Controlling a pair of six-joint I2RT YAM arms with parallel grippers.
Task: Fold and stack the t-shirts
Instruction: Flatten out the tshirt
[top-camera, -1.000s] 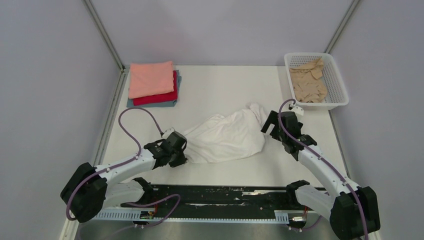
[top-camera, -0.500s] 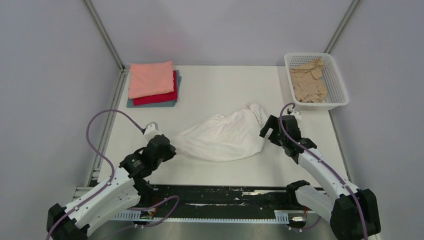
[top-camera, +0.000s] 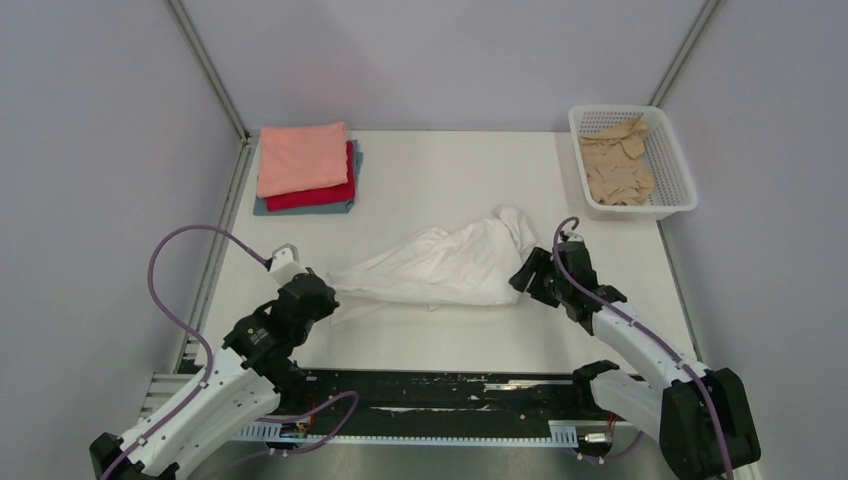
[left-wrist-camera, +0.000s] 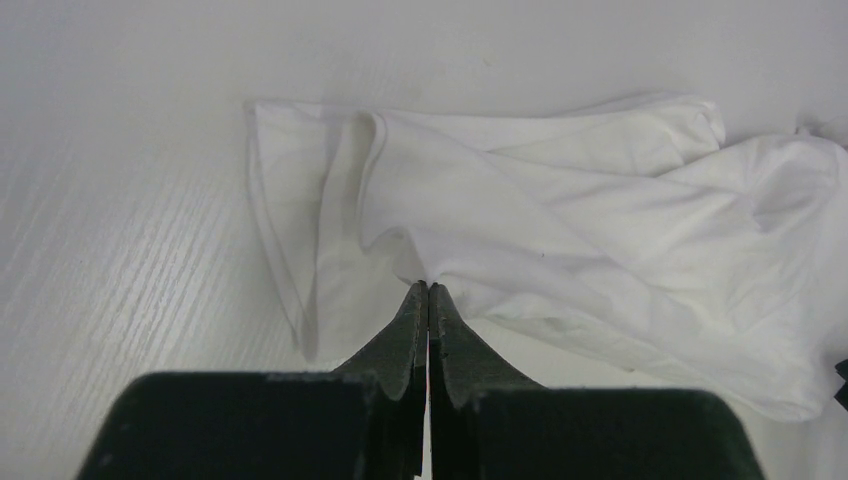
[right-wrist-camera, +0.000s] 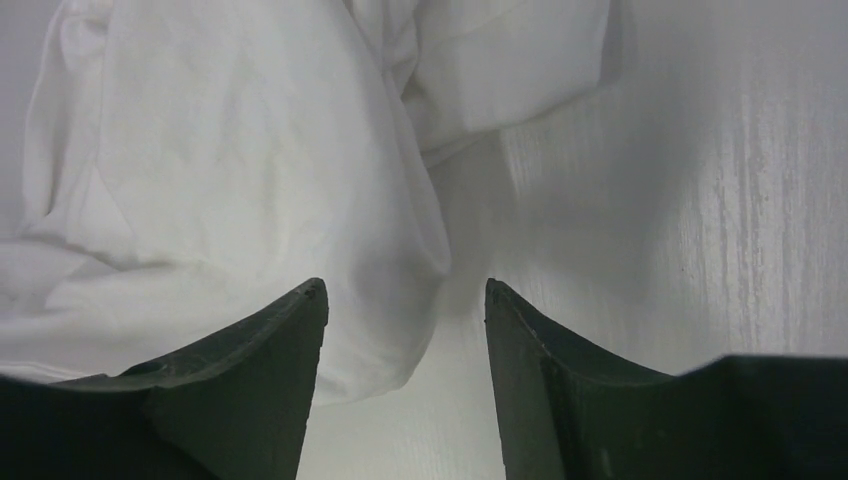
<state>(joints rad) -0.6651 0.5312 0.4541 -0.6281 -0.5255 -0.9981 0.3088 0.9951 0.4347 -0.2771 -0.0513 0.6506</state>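
Booth with pale grey walls; a flat white surface (top-camera: 450, 170) fills the overhead view.

- Middle of frame: a large, plain white t-shirt (top-camera: 455, 272) of soft cloth, crumpled and drawn into a long wedge tapering toward lower left.
- Left end effector (top-camera: 326, 292): fingers pressed together, pinching a fold at the tapered end. The wrist view shows cloth caught at the very tips. Likely purpose: pull the garment taut so it can be spread flat.
- Right end effector (top-camera: 522, 278): at the shirt's right-hand edge in the frame, jaws spread. A lobe of cloth lies between them, not clamped. Probably lined up for the opposing hold.
- Upper left: a folded salmon-pink shirt (top-camera: 300, 158) lies on a folded red shirt (top-camera: 330, 195), which lies on a folded grey-blue shirt (top-camera: 305, 209). Reads as the finished pile.
- Upper right: a white plastic lattice basket (top-camera: 645, 210) holds a rumpled tan-beige shirt (top-camera: 615, 170), apparently waiting its turn.
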